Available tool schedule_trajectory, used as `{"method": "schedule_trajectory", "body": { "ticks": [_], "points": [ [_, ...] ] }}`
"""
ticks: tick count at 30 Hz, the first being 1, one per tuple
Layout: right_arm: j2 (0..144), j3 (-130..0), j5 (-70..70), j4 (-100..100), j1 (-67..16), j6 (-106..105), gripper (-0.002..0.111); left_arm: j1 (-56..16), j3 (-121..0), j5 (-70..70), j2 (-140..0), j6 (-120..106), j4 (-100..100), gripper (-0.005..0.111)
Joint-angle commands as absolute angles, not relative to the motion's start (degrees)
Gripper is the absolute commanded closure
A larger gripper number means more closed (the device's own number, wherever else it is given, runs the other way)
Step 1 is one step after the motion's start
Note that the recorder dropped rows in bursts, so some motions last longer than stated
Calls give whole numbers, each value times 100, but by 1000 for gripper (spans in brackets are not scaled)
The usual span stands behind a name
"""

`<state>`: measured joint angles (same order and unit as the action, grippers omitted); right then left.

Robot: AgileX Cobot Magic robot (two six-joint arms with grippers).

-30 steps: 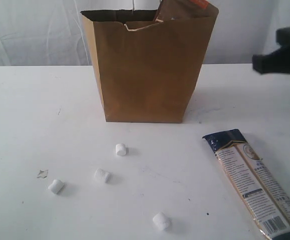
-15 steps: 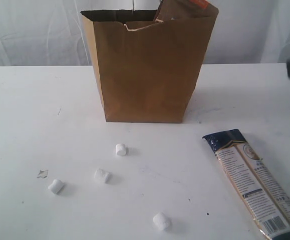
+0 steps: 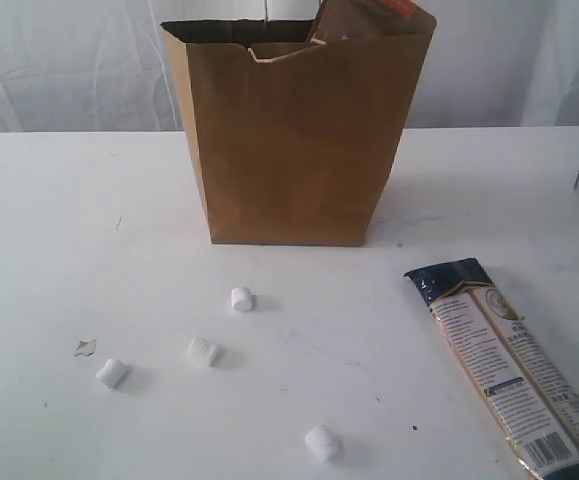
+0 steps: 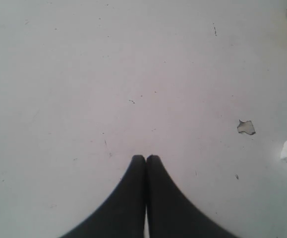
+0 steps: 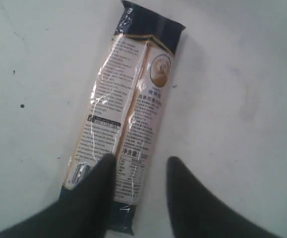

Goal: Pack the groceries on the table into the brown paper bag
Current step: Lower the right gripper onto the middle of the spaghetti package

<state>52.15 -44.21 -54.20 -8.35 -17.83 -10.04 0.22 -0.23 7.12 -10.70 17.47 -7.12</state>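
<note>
Print shows on the noodle pack (image 5: 128, 114), near right on the table (image 3: 49, 200). Dense columns of small Chinese text run down its pale label, too fine to read. One bolder line of characters sits toward the near end, blurred. A round emblem (image 5: 159, 68) sits by the dark-blue far end and a barcode (image 3: 547, 452) at the near end.

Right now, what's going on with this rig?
Grocery packing. The brown paper bag stands on the table, a brown pouch poking out. The right gripper hangs open over one end of the noodle pack, not gripping. The left gripper is shut, empty, over the table. Four marshmallows lie loose in front of the bag.
</note>
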Motion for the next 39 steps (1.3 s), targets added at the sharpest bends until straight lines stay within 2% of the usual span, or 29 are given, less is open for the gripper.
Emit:
{"method": "schedule_trajectory", "body": {
  "ticks": [1, 2, 3, 9, 16, 31, 39],
  "points": [
    [5634, -4460, -5090, -1152, -1792, 443, 31, -11, 0, 735, -1025, 1802, -729, 107],
    [5870, -4460, -4997, -1279, -1792, 883, 23, -11, 0, 735, -1025, 1802, -729, 107],
    [6016, -4460, -4971, -1327, -1792, 939, 21, -11, 0, 735, -1025, 1802, -729, 107],
    [7370, -4460, -3999, -1267, -1755, 905, 21, -11, 0, 735, -1025, 1802, -729, 107],
    [8502, -4460, -3892, -1183, -1482, 574, 21, -11, 0, 735, -1025, 1802, -729, 107],
    [8742, -4353, -2894, -902, -1482, 92, 21, -11, 0, 735, -1025, 1802, -729, 107],
    [8989, -4158, -2661, -891, -1482, 38, 13, -11, 0, 735, -1025, 1802, -729, 107]
  ]
}}
